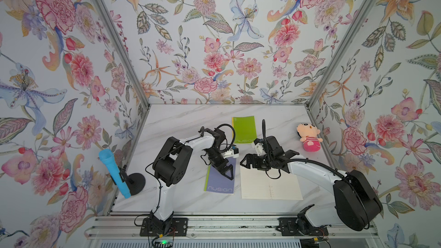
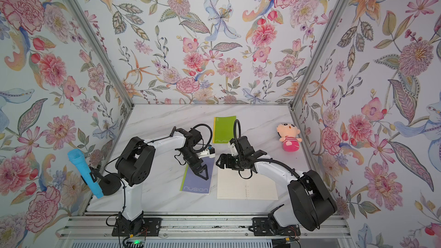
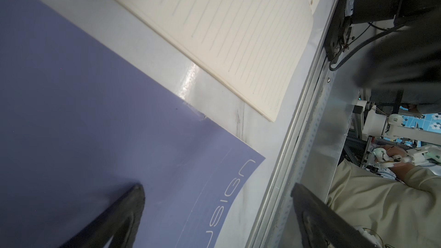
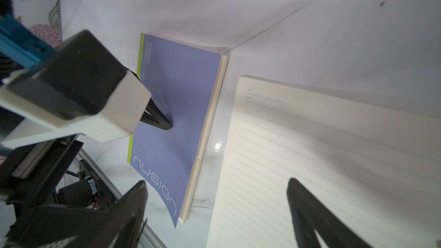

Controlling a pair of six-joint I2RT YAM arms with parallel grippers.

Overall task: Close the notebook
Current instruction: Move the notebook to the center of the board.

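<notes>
Cream, lined paper open notebook [image 1: 269,184] lies lower centre, spine running up-frame; the nearer right gripper [image 1: 245,162], jaws apart, hangs over its upper-left corner.

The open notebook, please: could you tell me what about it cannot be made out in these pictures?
- Both top views: the right gripper and its arm cover the open notebook's far edge.
- Left wrist view: the picture's edge cuts off most of it.
- Right wrist view: the header print is too blurred to read.
- No view shows its cover.
</notes>
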